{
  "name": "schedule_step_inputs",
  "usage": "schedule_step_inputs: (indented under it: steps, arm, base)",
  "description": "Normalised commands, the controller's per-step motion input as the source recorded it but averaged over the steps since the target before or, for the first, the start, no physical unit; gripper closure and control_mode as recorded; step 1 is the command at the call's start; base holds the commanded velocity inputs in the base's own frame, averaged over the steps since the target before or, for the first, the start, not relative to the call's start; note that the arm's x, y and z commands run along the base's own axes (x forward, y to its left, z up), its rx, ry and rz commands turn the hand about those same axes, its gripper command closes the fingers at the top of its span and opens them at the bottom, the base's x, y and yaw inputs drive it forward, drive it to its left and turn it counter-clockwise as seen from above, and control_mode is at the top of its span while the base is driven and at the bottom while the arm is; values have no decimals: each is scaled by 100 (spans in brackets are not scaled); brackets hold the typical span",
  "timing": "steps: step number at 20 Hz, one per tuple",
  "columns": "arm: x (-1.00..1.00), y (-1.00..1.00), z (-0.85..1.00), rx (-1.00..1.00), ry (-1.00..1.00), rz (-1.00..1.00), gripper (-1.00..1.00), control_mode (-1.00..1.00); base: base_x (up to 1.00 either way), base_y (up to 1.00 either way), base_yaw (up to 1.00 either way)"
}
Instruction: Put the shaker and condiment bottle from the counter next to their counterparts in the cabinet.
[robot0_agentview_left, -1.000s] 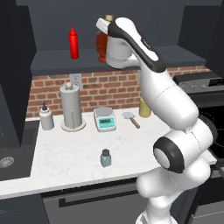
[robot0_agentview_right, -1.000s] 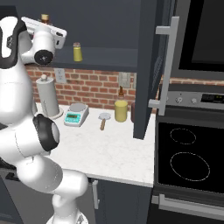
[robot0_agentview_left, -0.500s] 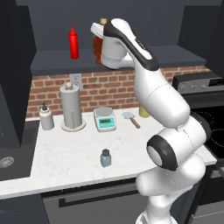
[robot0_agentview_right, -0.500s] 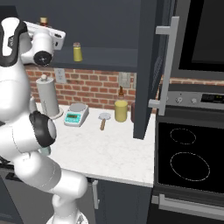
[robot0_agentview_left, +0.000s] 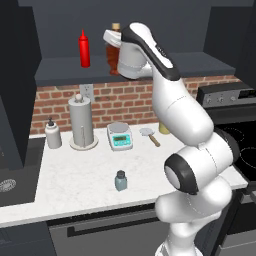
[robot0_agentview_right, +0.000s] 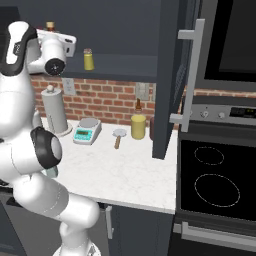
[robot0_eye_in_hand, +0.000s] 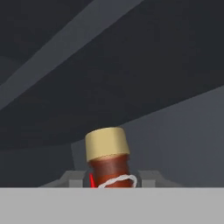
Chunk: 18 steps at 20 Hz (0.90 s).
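My jaws are clamped on the tall, thin, reddish-brown ribbed condiment bottle with the tan stopper (robot0_eye_in_hand: 107, 154). In the left base view the bottle (robot0_agentview_left: 114, 52) stands upright at the level of the long flat shelf of the dark grey wall cabinet (robot0_agentview_left: 60, 67). It is near the plain red squeeze bottle with the pointed nozzle (robot0_agentview_left: 85, 49), at that bottle's 3 o'clock. Whether its foot rests on the shelf cannot be determined; my wrist hides it.

Handling judgement, condiment bottle:
- Rigid, probably glass or hard plastic; it will not deform under grip.
- Tall and narrow, so it will tip readily despite the wide foot. Set it down vertical and release without side load.
- The ribbing should resist slip. Grip on the neck below the stopper, as the hand view shows, never on the stopper itself, which may pull free.

The small, squat, pale blue-grey shaker with the dark grey cap (robot0_agentview_left: 120, 180) stands alone on the white marble-look counter (robot0_agentview_left: 75, 175), near its front edge, at 6 o'clock from the digital scale (robot0_agentview_left: 120, 137).

Handling judgement, shaker:
- Light, stiff and low; it should stay stable.
- Take hold across the body below the cap. The smooth wall may slip, so close squarely.

Its counterpart, the small yellow-olive shaker with the pale cap (robot0_agentview_right: 88, 59), stands on the same shelf in the right base view.
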Motion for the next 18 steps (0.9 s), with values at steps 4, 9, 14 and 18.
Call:
schedule_step_inputs:
  steps: [4, 9, 14, 18]
  arm:
    - [22, 6, 0, 0, 0, 2, 100, -100]
    - [20, 4, 0, 0, 0, 2, 100, -100]
    - [18, 6, 0, 0, 0, 2, 100, -100]
    - [19, 8, -4, 0, 0, 2, 100, -100]
  base:
    - [0, 0, 0]
    - [0, 0, 0]
    - [0, 0, 0]
    - [0, 0, 0]
